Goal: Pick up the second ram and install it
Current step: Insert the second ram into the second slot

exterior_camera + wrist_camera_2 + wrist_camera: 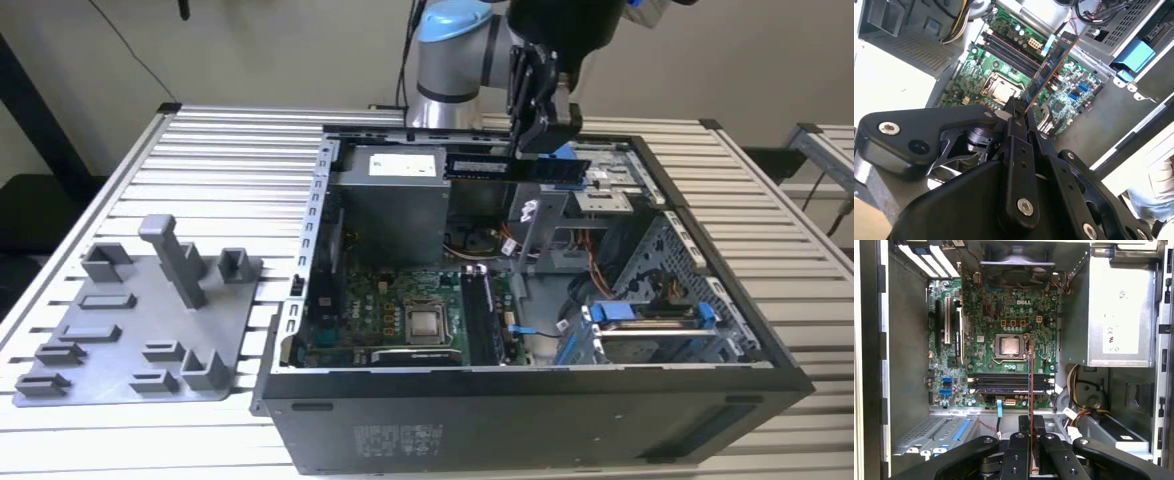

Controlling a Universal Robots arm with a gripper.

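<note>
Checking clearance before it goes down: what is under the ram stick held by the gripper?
The gripper holds the second ram over the motherboard; beneath it lie the memory slots, beside the processor socket. The stick's edge covers a thin strip of the slots.

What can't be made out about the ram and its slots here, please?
The second ram shows edge-on in the first wrist view, hiding its chips and label.
Its held end is hidden inside the gripper in the second wrist view.
Memory slots: a thin strip is hidden behind the ram in the first wrist view.
The arm is cut off by the exterior view's top edge.
</note>
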